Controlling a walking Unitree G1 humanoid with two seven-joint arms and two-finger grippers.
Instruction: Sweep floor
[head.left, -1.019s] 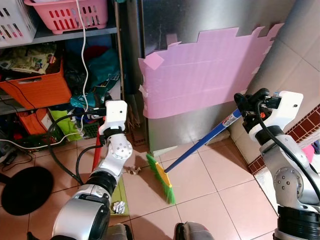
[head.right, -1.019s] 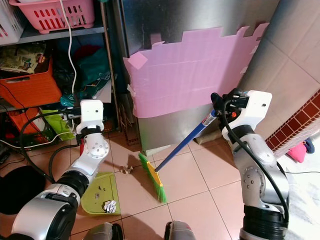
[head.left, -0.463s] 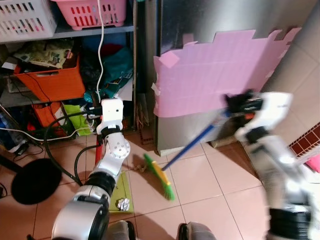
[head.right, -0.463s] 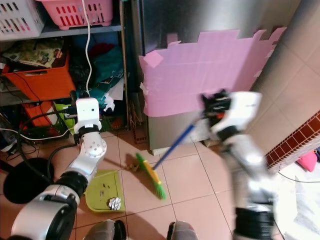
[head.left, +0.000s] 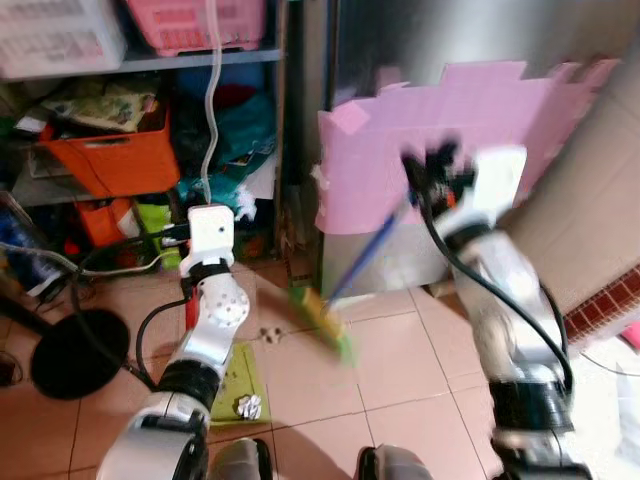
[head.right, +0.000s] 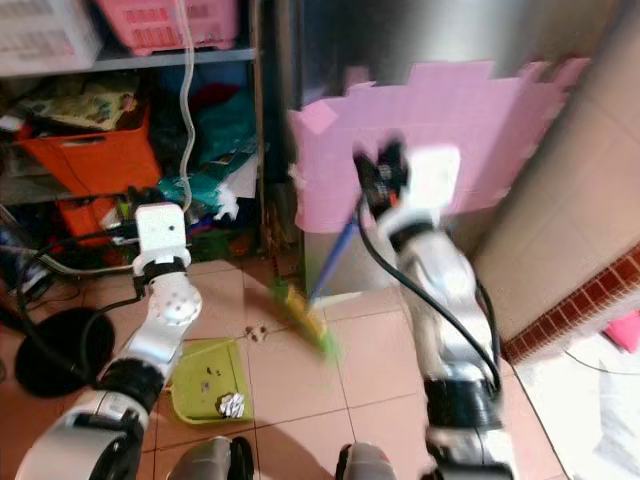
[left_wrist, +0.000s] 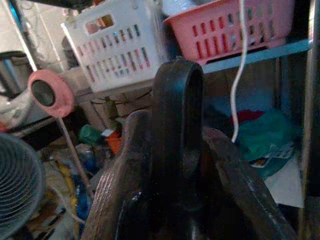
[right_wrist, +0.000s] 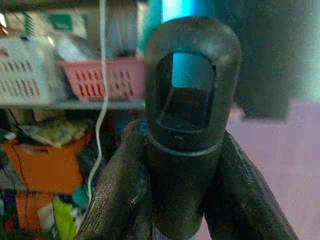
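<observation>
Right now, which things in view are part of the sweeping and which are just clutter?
Job:
broom, in the right gripper
green dustpan, at the left gripper
crumpled paper in the dustpan
debris on the tiles

Lying about:
orange crate
pink basket
white basket
black round base

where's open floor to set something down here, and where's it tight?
Bare tiles lie between the broom head and the brick-red skirting, in front of the pink-covered panel. Tight: the green dustpan with a crumpled scrap, debris beside it, the black round base, cables, and the packed shelf with the orange bin.
</observation>
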